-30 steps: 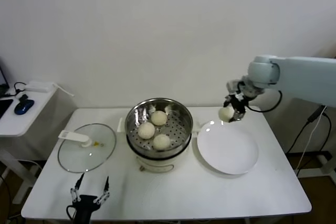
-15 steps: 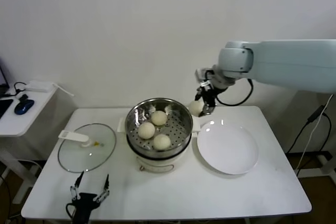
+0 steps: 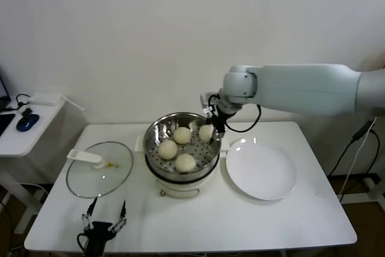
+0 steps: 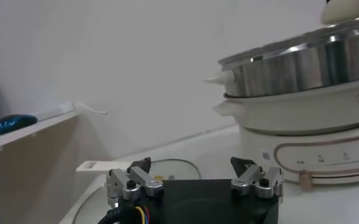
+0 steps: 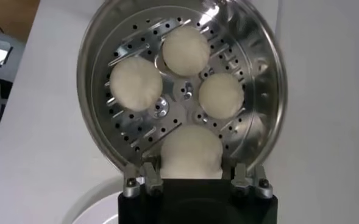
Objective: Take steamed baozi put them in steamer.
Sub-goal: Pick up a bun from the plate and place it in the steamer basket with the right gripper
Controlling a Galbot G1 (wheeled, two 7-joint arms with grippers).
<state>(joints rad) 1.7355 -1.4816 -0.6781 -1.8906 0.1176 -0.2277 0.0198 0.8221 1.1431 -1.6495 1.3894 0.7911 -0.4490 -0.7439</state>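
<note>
While the right gripper (image 3: 210,129) hangs over the far right part of the steamer (image 3: 153,139), its fingers (image 5: 150,180) are clamped on the fourth baozi (image 5: 190,152), one on each flank of the bun. In the right wrist view, the held bun sits above the only free sector of the perforated tray (image 5: 141,122). Three baozi (image 3: 168,149) already rest on that tray, grouped close together. Whether the held bun touches the tray yet cannot be told.

Handling judgement:
- Baozi appear light and soft. Steamed dough is likely to dent under pressure, so grip force should stay low.
- The skin looks smooth and may be slightly tacky; it could cling to a finger on release.
- Best hold: across the widest part of the dome, as now, with the flat base left free to land on the tray.
- Release low over the tray; a rounded bun dropped from height could roll against its neighbours.

The plate (image 3: 260,170) to the right of the steamer carries no buns. A glass lid (image 3: 99,170) lies on the table (image 3: 258,224) to the left. The left gripper (image 3: 103,219) is parked at the near left table edge, fingers spread and holding nothing.
</note>
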